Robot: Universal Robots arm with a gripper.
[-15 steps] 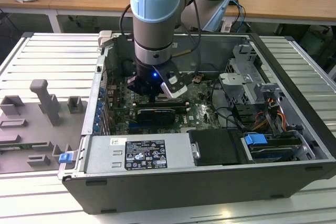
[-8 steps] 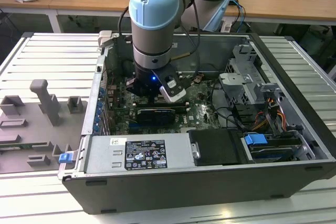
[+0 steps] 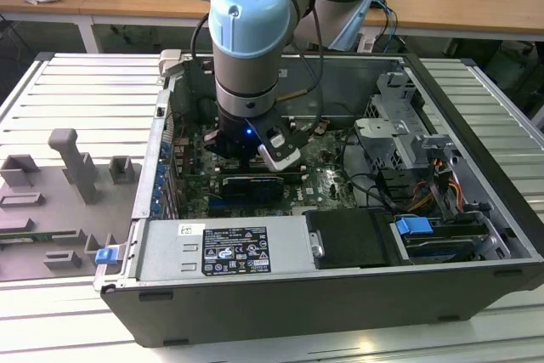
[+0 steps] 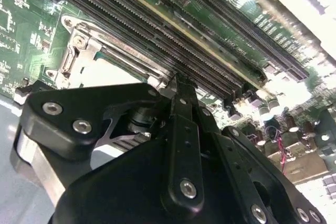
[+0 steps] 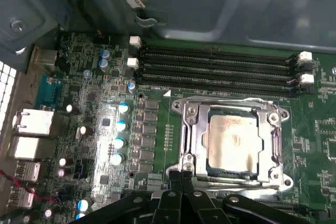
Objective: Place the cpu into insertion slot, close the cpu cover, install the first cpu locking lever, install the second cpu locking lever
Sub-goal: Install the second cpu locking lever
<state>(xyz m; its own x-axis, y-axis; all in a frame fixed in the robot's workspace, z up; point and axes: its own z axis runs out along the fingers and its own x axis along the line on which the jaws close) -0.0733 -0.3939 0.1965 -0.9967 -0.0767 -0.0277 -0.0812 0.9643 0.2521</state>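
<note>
The cpu (image 5: 233,140), with a pale silver top, lies inside the insertion slot (image 5: 279,114) on the green motherboard. The cpu cover (image 5: 192,135), a silver frame, lies flat over the chip's edges. A thin metal lever (image 5: 236,183) runs along the socket side nearest my fingers. My gripper (image 5: 181,170) is shut, its black fingertips pressed together at the socket's corner, touching or just above the rim. In the second wrist view the gripper (image 4: 178,80) tips meet beside the silver socket rim (image 4: 79,51). In the exterior view the gripper (image 3: 255,152) reaches down into the open computer case.
Long black memory slots (image 5: 215,69) run beside the socket. A black card (image 3: 251,186) stands next to the gripper. The power supply (image 3: 221,248) and drive cage (image 3: 399,125) sit inside the case walls. A grey fixture (image 3: 68,176) lies at the exterior view's left.
</note>
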